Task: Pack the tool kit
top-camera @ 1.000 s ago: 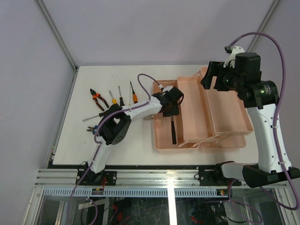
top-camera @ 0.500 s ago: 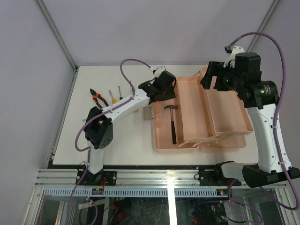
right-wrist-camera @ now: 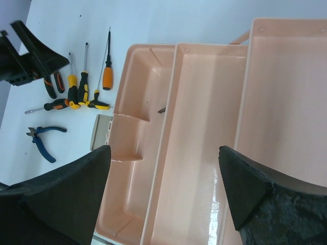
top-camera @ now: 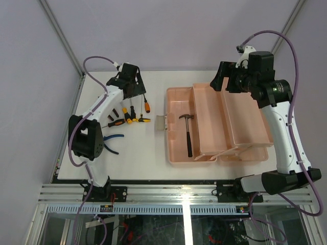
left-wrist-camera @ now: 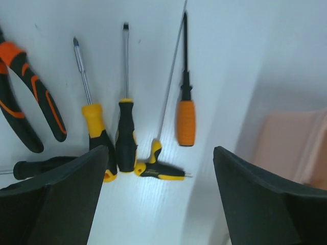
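**One hammer (top-camera: 187, 133) lies in the toolbox (top-camera: 176, 93)**

The hammer sits in the left compartment of the open pink box. The left pincer (left-wrist-camera: 161, 150) hangs wide and empty above a row of screwdrivers (left-wrist-camera: 126, 133) lying on the white surface (top-camera: 145, 153), left of the box. The right pincer (right-wrist-camera: 164, 149), also spread wide and holding nothing, hovers over the box's trays. Blue pliers (top-camera: 110, 143) lie near the left arm.

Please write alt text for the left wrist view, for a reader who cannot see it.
The open left claw hangs over tools on a white table: an orange-handled screwdriver, two yellow-and-black screwdrivers, a T-handle driver and orange-and-black pliers at left.
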Motion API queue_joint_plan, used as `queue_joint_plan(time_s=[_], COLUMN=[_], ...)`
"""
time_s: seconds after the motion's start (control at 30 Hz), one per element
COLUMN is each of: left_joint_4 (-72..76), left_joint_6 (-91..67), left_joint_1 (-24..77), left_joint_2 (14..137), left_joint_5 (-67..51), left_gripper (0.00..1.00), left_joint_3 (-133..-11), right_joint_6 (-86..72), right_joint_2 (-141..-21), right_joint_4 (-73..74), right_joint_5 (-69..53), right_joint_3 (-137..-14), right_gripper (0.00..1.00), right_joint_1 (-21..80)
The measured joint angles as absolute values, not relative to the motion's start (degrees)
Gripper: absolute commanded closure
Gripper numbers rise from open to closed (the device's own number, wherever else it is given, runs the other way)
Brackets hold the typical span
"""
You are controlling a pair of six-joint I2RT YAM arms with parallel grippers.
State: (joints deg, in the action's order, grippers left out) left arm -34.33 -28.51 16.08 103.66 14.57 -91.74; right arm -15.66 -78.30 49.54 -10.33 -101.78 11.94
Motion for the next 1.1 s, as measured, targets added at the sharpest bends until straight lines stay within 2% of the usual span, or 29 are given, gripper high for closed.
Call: queue_joint_plan(time_s=[0.2, 0.67, 1.1], left_joint_4=[-39.4, -47.7, -49.5], left_joint_6=[-23.1, -19.3, -18.3], left_joint_1=[15.6, 16.0, 16.6], left_joint_2=[109.8, 116.6, 119.5], left_joint_5=[10.3, 3.5, 2.7], left_gripper=[0.12, 0.4, 0.43], left_joint_3=[-91.9, -97.8, -97.3], right_joint_6=[-16.9, -18.3, -18.5], right_joint_2=[-79.7, -79.8, -79.1], right_joint_4=[48.4, 48.1, 48.2], right_joint_5=[-11.4, -10.1, -8.5], right_joint_3=[-101.3, -100.1, -99.5], right_gripper=[0.06, 0.07, 0.07], right_joint_1=[12.4, 15.3, 15.3])
